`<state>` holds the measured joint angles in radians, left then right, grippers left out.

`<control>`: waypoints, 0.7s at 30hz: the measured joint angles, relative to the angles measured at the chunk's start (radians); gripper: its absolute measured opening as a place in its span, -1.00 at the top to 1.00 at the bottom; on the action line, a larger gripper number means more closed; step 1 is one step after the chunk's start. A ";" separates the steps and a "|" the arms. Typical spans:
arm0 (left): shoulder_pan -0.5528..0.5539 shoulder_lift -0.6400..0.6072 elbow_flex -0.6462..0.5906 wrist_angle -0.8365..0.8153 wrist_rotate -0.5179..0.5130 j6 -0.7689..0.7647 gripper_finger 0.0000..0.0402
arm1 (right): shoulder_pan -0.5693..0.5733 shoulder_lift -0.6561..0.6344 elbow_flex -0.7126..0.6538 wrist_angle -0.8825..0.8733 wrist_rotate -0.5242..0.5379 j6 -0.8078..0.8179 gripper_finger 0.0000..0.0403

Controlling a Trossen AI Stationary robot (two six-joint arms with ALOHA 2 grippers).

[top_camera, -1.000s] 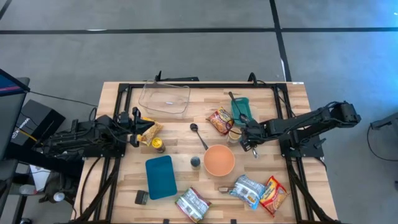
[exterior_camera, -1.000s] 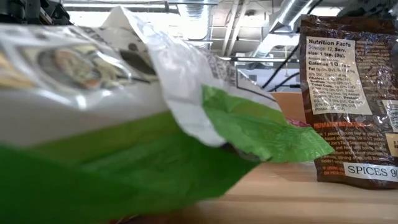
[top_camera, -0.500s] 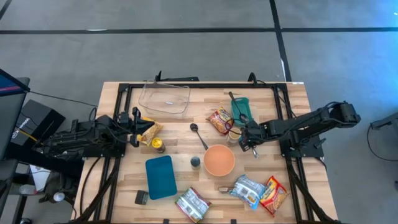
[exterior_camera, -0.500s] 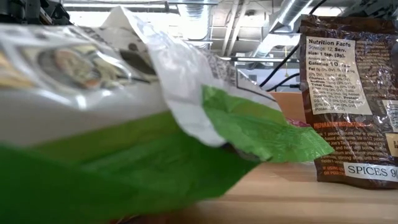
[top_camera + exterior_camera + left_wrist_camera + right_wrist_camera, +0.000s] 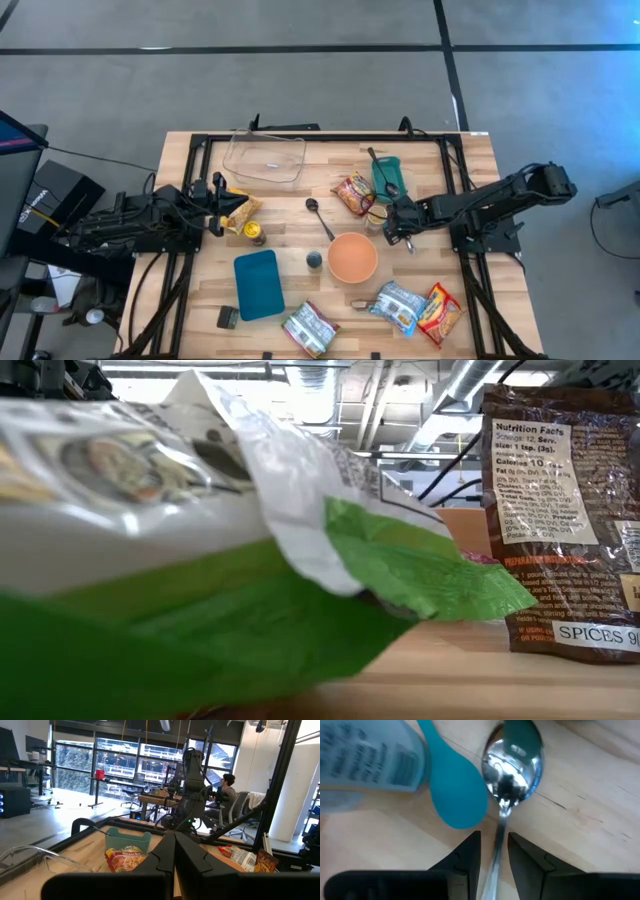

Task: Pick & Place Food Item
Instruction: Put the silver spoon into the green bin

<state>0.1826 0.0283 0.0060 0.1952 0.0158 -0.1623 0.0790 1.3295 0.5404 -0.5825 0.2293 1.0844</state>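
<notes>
My right gripper [image 5: 399,224] points down at the table just right of the orange bowl [image 5: 352,257]. In the right wrist view it [image 5: 494,857] is open, one finger on each side of the handle of a metal spoon [image 5: 512,762] that lies on the wood. A blue spoon [image 5: 455,790] and a blue-labelled jar [image 5: 370,760] lie beside the metal spoon. My left gripper [image 5: 217,207] waits at the table's left, shut [image 5: 175,845], next to a yellow packet [image 5: 243,210]. A red noodle packet [image 5: 353,192] lies flat left of the teal tray [image 5: 387,175].
A clear container [image 5: 265,158] stands at the far edge and a teal plate [image 5: 258,283] near the left. Three packets [image 5: 310,328] [image 5: 400,305] [image 5: 440,312] lie along the near edge. A green-white packet [image 5: 200,560] and a brown spice packet [image 5: 560,510] fill the low view.
</notes>
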 joint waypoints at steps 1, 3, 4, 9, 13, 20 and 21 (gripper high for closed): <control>0.000 0.000 0.000 0.000 0.000 0.000 1.00 | 0.006 0.007 0.000 0.001 0.010 0.010 0.55; 0.000 0.000 0.000 0.000 0.000 0.000 1.00 | 0.014 0.021 0.000 0.001 0.039 0.023 0.55; 0.000 0.000 0.000 0.000 0.000 0.000 1.00 | 0.016 0.027 0.000 0.002 0.045 0.024 0.55; 0.000 0.000 0.000 0.000 0.000 0.000 1.00 | 0.019 0.048 0.002 0.012 0.056 0.023 0.55; 0.000 0.000 0.000 0.000 0.000 0.000 1.00 | 0.018 0.049 0.003 0.013 0.047 0.023 0.55; 0.000 0.000 0.000 0.000 0.000 0.000 1.00 | 0.018 0.047 0.003 0.014 0.031 0.023 0.56; 0.000 0.000 0.000 0.000 0.000 0.000 1.00 | 0.017 0.047 0.003 0.014 0.030 0.023 0.58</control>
<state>0.1829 0.0284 0.0063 0.1955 0.0158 -0.1623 0.0964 1.3762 0.5430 -0.5686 0.2589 1.1076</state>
